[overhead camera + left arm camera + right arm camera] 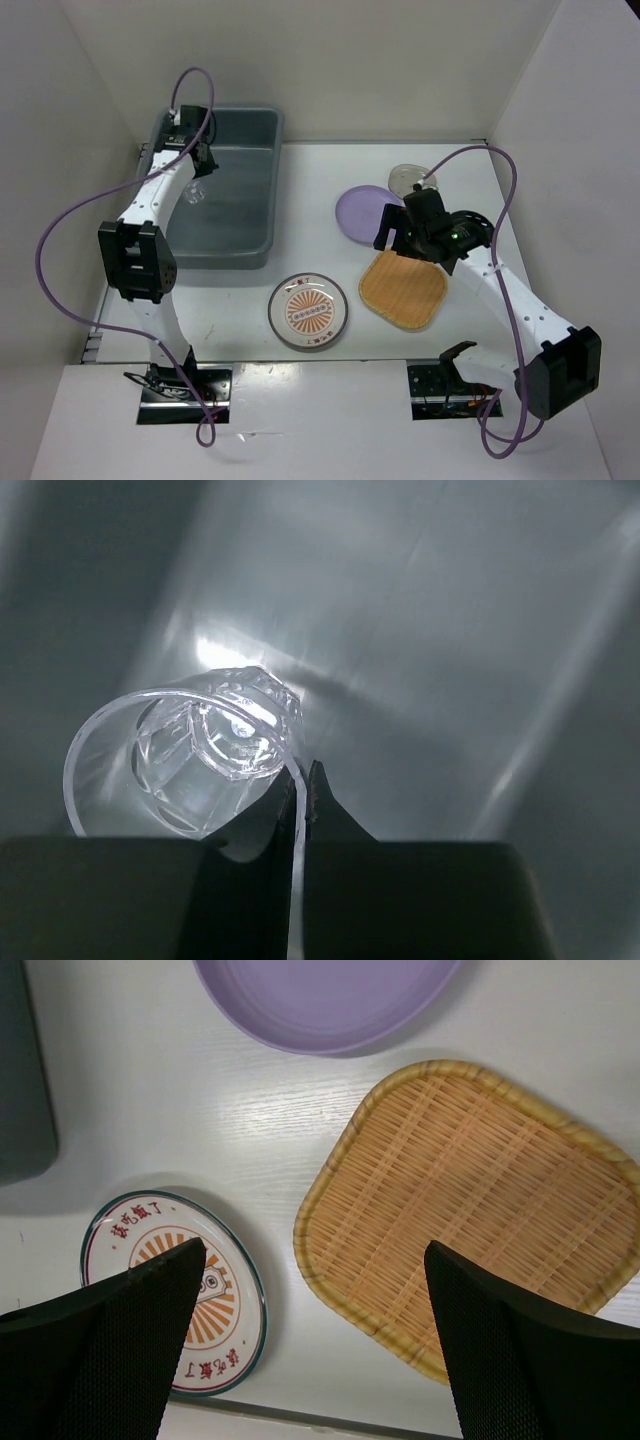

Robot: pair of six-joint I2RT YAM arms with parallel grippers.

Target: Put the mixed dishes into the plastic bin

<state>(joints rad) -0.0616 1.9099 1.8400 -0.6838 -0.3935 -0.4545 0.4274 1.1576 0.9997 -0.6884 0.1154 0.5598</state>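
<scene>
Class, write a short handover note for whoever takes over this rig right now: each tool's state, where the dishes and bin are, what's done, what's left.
Left tool: shut on the rim of the glass cup, held over the floor of the bin.
Right tool: open, empty, above the woven plate.
On the table: lavender plate, translucent dish, patterned plate, woven plate.
Done: nothing released in the bin yet.
To do: release the cup, then move the four table dishes.
</scene>
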